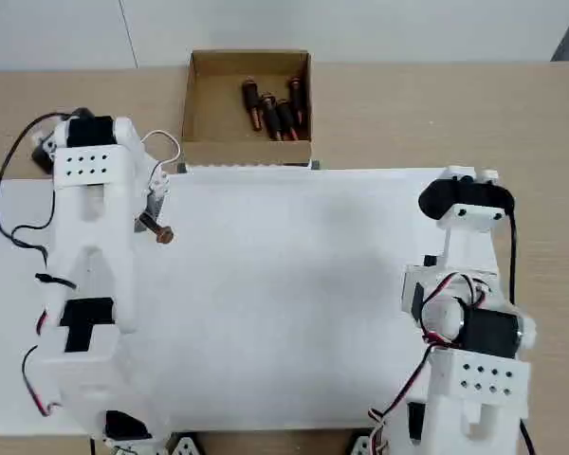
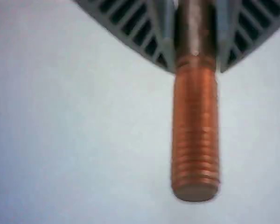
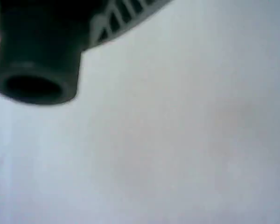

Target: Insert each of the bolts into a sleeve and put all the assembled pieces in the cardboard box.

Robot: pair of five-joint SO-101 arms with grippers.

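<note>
Over white sheet [image 1: 294, 284], left pincer [image 2: 196, 63] grips bolt [image 2: 195, 140] — right pincer [image 3: 53, 18] grips sleeve [image 3: 37, 70].

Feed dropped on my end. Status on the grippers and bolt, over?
Left gripper shut on bolt. Right gripper shut on sleeve. Not yet joined. Assembled pieces lie in cardboard box.

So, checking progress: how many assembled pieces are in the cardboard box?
4 assembled pieces, bunched side by side in the cardboard box, toward its right side in the high view; they touch, so another may be hidden.
</note>
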